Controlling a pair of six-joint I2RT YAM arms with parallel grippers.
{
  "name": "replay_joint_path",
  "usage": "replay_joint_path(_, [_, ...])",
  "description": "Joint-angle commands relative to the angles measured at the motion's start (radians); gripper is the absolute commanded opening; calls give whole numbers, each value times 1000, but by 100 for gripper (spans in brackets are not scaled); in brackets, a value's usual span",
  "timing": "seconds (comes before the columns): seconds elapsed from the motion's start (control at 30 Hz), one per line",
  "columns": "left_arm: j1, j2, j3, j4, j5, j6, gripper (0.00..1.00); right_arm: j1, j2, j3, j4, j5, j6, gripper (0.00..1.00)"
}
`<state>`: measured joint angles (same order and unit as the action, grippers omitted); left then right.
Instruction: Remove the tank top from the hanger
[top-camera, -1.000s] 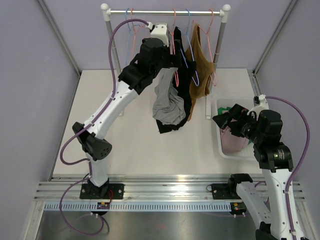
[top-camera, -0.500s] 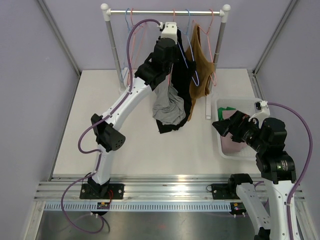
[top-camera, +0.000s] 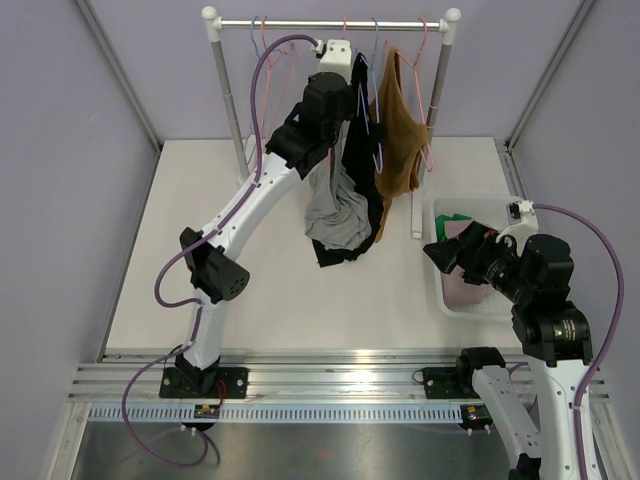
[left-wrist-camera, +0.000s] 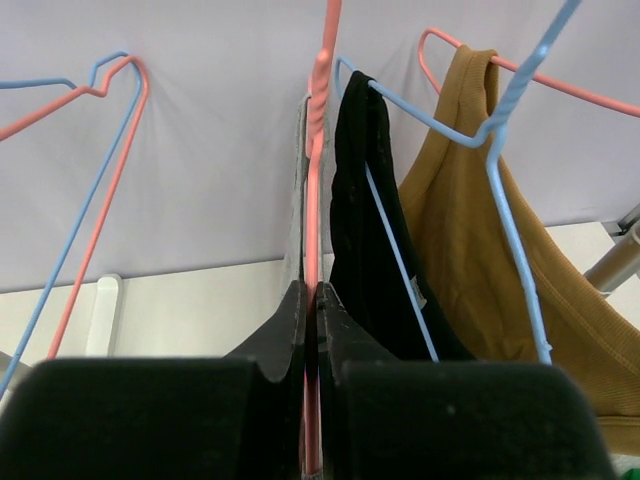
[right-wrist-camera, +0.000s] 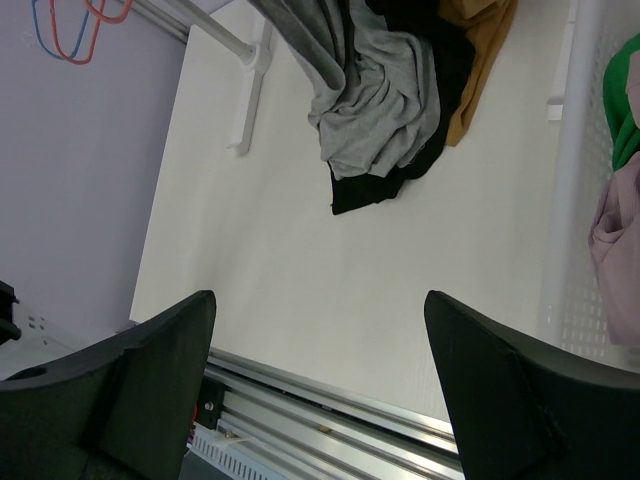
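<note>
A grey tank top (top-camera: 335, 215) droops from a pink hanger (left-wrist-camera: 318, 150) on the rail (top-camera: 300, 22), its lower half bunched up. My left gripper (left-wrist-camera: 311, 290) is shut on that hanger's pink wire, high up under the rail (top-camera: 343, 88). A thin strip of grey fabric lies just left of the wire. A black tank top (left-wrist-camera: 360, 200) on a blue hanger (left-wrist-camera: 500, 130) hangs right beside it, then a brown tank top (top-camera: 398, 140). Low at the right, my right gripper (right-wrist-camera: 320, 330) is open and holds nothing, pointing over the tabletop toward the hanging clothes (right-wrist-camera: 375, 95).
Empty pink and blue hangers (left-wrist-camera: 100, 150) hang at the rail's left end. A white bin (top-camera: 437, 280) with green (top-camera: 455, 218) and pale pink (top-camera: 465, 290) clothes stands at the right, partly under my right arm. The rack's posts (top-camera: 228, 90) rise from the table's back.
My left arm has shifted a little under the rail, and its jaws have shut on the pink hanger wire. The right arm has shifted slightly and stays open.
</note>
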<state>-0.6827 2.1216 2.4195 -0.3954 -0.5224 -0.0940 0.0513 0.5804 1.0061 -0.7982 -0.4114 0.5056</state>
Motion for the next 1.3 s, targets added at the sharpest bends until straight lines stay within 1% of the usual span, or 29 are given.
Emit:
replay_joint_path(0.0, [21, -100, 35, 50, 7, 17, 0, -2, 18, 52, 13, -18, -30, 92])
replay_joint_path(0.27, [60, -181, 10, 27, 53, 8, 0, -2, 24, 65, 11, -17, -45, 93])
replay_joint_path(0.43, [71, -281, -80, 35, 108, 14, 0, -2, 32, 80, 2, -18, -61, 93])
replay_joint_path(0.6, [69, -344, -111, -57, 196, -22, 0, -4, 41, 107, 2, -38, -78, 94])
replay_joint_path(0.63, [69, -360, -137, -74, 208, -29, 0, -2, 45, 115, 2, -50, -93, 95])
replay_joint_path(0.67, [69, -417, -167, -76, 226, -35, 0, -2, 50, 121, 10, -62, -101, 96])
replay_joint_path(0.7, [69, -443, -247, -74, 235, -61, 0, -4, 59, 133, 14, -75, -107, 96])
replay_joint_path(0.77, [69, -511, -330, -62, 257, -84, 0, -2, 71, 143, 39, -128, -128, 97])
replay_joint_path(0.8, [68, -581, -417, -59, 265, -108, 0, -1, 82, 147, 47, -151, -131, 98])
replay_joint_path(0.83, [68, -615, -456, -48, 275, -118, 0, -2, 90, 149, 59, -212, -130, 99])
replay_joint_path(0.87, [64, -652, -508, -34, 297, -134, 0, -2, 94, 134, 103, -257, -122, 99])
replay_joint_path(0.9, [63, -734, -592, -20, 303, -139, 0, -2, 101, 121, 138, -345, -110, 100])
replay_joint_path(1.0, [54, -850, -706, 45, 337, -159, 0, -2, 111, 74, 284, -455, -17, 99])
replay_joint_path(1.03, [51, -917, -758, 64, 344, -165, 0, -2, 113, 63, 318, -475, 23, 100])
replay_joint_path(1.07, [51, -946, -773, 70, 363, -173, 0, -2, 114, 54, 374, -487, 40, 100])
replay_joint_path(1.13, [51, -1021, -800, 73, 395, -184, 0, -2, 124, 35, 422, -506, 76, 100])
replay_joint_path(1.23, [51, -1083, -801, 41, 478, -210, 0, -2, 154, 42, 464, -530, 106, 100])
replay_joint_path(1.27, [51, -1127, -804, 32, 513, -225, 0, -2, 171, 45, 493, -540, 116, 100])
